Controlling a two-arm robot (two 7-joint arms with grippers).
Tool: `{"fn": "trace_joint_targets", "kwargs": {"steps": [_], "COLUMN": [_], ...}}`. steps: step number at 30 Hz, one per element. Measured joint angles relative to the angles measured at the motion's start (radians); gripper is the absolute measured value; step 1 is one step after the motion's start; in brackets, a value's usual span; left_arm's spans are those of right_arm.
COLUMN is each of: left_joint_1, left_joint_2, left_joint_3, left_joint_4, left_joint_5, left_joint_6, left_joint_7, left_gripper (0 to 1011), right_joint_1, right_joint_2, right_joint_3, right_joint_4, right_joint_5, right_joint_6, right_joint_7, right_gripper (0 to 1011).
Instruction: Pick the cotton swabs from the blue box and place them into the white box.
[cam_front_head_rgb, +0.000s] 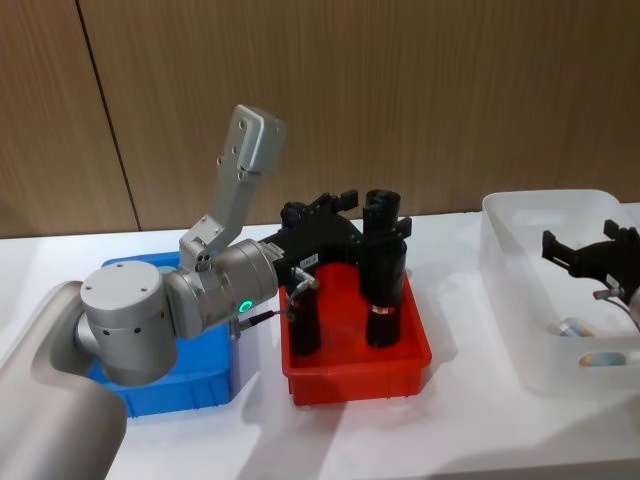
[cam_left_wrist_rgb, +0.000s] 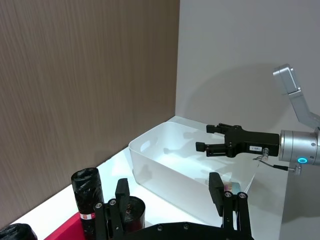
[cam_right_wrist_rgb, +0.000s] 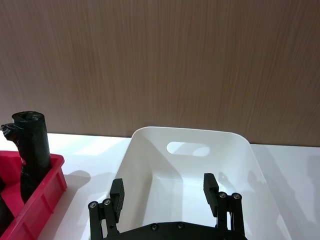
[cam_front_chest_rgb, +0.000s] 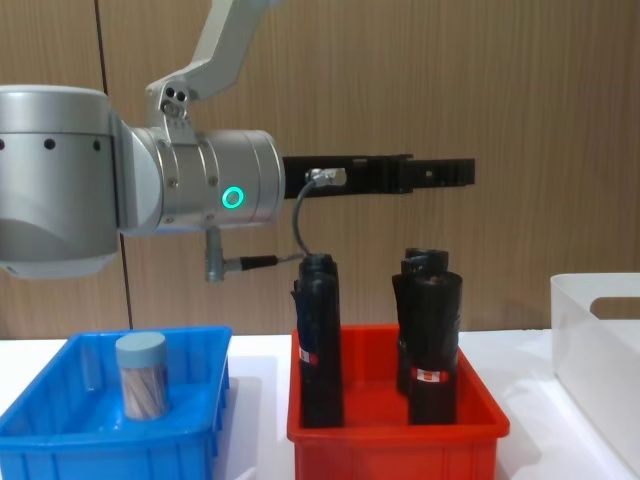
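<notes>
From where I stood, one jar of cotton swabs (cam_front_chest_rgb: 141, 375) stood upright in the blue box (cam_front_chest_rgb: 60, 440), lid up, so its long axis ran straight up and down. The left gripper (cam_left_wrist_rgb: 169, 192) was not over it. It hung high above the red bin (cam_front_chest_rgb: 400, 445), reaching out level over the black rolls (cam_front_chest_rgb: 320, 340), with its fingers spread wide and nothing between them. The jar therefore lay down and off to the robot's left of those jaws, back under the arm's own elbow joint (an awkward place to reach, I thought).

The left arm was plainly the nearer one. To my eye it would need to draw back over the blue box and tip its fingers downward, so that they could straddle the jar from above or from the side. The jar stood near one end of the box, close to the wall, and I judged a finger could catch on the rim there.

The right gripper (cam_right_wrist_rgb: 164, 189) hovered over the white box (cam_front_head_rgb: 505, 290) at the far right of the table, well apart from the blue box. Its jaws also stood open and empty. Other jars (cam_front_head_rgb: 578, 327) lay on the white box's floor below it.
</notes>
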Motion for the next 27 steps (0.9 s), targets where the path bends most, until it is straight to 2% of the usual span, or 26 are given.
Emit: {"fn": "trace_joint_targets", "kwargs": {"steps": [21,27], "left_joint_1": [0.001,0.019], "left_joint_2": [0.001,0.011], "left_joint_3": [0.000,0.004], "left_joint_4": [-0.001,-0.018], "left_joint_5": [0.000,0.007], "left_joint_6": [-0.001,-0.013], "left_joint_7": [0.001,0.028], "left_gripper": [1004,1004], "right_joint_1": [-0.007,-0.027], "right_joint_2": [0.001,0.002], "right_joint_3": [0.005,-0.002], "right_joint_4": [-0.007,-0.033], "right_joint_5": [0.010,0.010], "right_joint_6": [-0.014,-0.021], "right_joint_7": [0.000,-0.002], "right_gripper": [1001,1001]}}
